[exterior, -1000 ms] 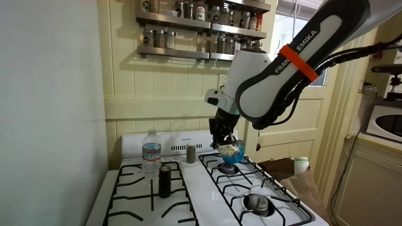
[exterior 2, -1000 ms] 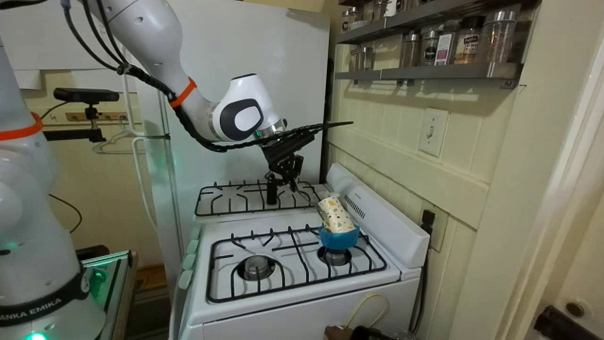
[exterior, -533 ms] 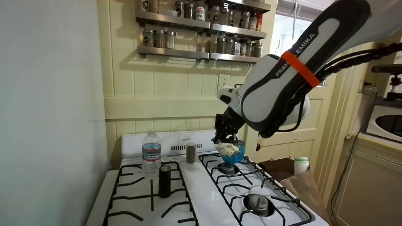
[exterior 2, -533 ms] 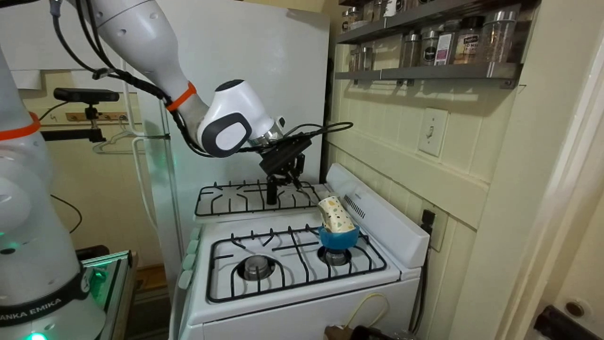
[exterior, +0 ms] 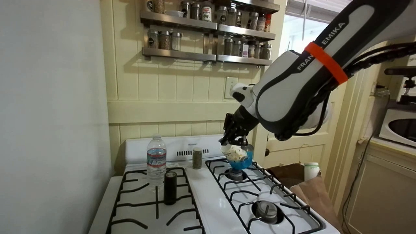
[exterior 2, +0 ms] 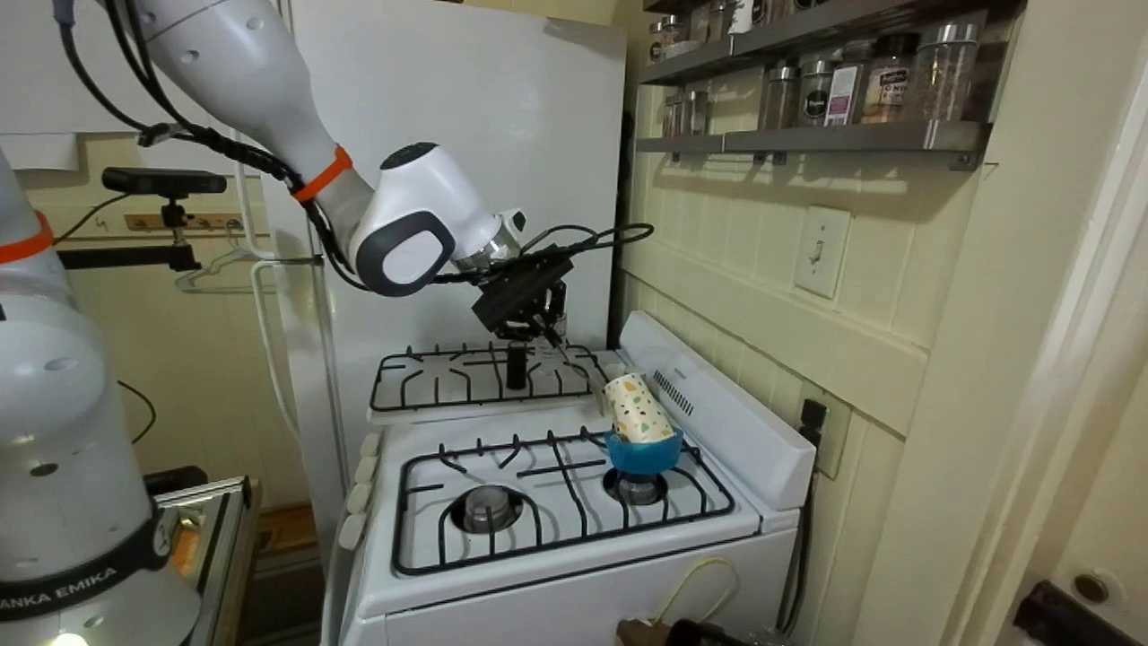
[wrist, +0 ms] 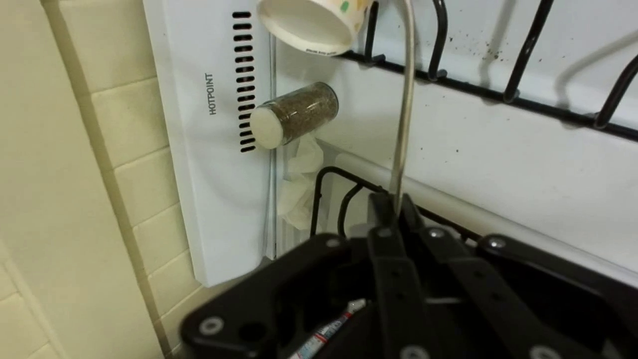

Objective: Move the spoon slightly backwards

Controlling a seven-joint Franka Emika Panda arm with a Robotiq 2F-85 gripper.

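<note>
The spoon (wrist: 405, 107) (my reading; only the thin metal handle is clear, the head cannot be made out) slopes down from the Robotiq gripper (wrist: 397, 204) above the stove top (exterior: 209, 191), near the back edge, toward the back corner farther from the water bottle (exterior: 156, 159). Jaws pressed together, pinching the handle. Main risk: contact with the speckled cup (exterior 2: 639, 409), which in an exterior view leans in the blue bowl (exterior 2: 644, 456) over the rear burner (exterior 2: 639, 490) at that same corner. Far end of the spoon runs just beside the cup there; touching or apart, cannot tell. Cup appears to have little holding it, so a sideways swing, or a backward pull with the head caught on a rim, could tip it out or drag the bowl. Second risk: slip. Handle is slim and smooth-looking; a snag on the grate (wrist: 473, 89) would probably make it pivot in the grip and spoil the final pose. Third: overshoot. Task asks only a slight shift; if "backwards" means toward the back edge, a long stroke could bring the gripper into the Hotpoint backguard (wrist: 214, 159) or knock over the spice jar (wrist: 299, 112) standing just in front of it.
</note>
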